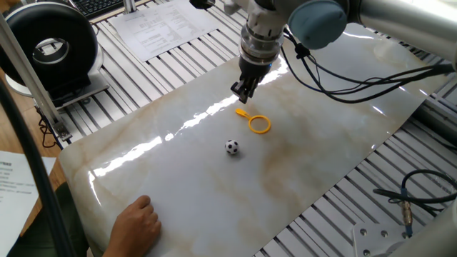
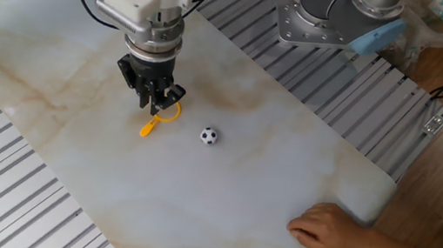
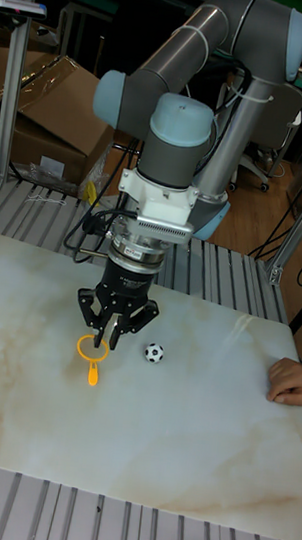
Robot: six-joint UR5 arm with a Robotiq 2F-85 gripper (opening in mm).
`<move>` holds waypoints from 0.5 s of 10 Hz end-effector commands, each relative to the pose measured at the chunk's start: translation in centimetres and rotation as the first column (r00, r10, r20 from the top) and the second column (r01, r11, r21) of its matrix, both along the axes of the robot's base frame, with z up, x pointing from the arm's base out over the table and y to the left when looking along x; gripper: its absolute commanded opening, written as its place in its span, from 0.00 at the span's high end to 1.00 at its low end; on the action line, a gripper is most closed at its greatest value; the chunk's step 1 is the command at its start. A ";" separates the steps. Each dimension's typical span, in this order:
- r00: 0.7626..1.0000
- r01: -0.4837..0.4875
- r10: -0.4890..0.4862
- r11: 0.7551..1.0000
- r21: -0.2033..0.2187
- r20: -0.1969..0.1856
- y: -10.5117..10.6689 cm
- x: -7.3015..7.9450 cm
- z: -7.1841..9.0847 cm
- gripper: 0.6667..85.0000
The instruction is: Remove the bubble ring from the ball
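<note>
The yellow-orange bubble ring lies flat on the marble board, its short handle pointing toward the gripper. It also shows as the ring and the ring. The small black-and-white ball rests on the board apart from the ring, outside the hoop; ball, ball. My gripper hangs open just above the ring's handle end, holding nothing; gripper, gripper.
A person's hand rests on the board's near edge, also hand. A black round device and papers sit beyond the board. Cables lie on the slatted table at the right.
</note>
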State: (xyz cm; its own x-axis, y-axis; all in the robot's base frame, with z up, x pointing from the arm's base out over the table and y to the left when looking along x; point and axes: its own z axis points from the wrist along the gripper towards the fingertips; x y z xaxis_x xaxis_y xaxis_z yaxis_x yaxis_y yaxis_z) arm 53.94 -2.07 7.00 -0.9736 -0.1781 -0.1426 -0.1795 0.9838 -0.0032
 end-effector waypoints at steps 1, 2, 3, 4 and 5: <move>1.000 0.019 -0.019 1.000 0.014 -0.009 0.4 -0.1 0.6 0.67; 1.000 0.019 -0.019 1.000 0.010 -0.018 0.4 -0.3 0.7 0.67; 1.000 0.019 -0.019 1.000 0.000 -0.019 0.3 -0.3 0.7 0.68; 1.000 0.019 -0.019 1.000 -0.001 -0.019 0.3 -0.3 0.7 0.70; 1.000 0.019 -0.019 1.000 -0.003 -0.021 0.3 -0.3 0.7 0.71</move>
State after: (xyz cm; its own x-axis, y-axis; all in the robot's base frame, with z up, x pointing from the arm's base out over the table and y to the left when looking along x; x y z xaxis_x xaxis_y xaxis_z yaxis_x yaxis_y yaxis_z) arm 53.61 -1.92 7.44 -0.9778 -0.1686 -0.1244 -0.1690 0.9856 -0.0073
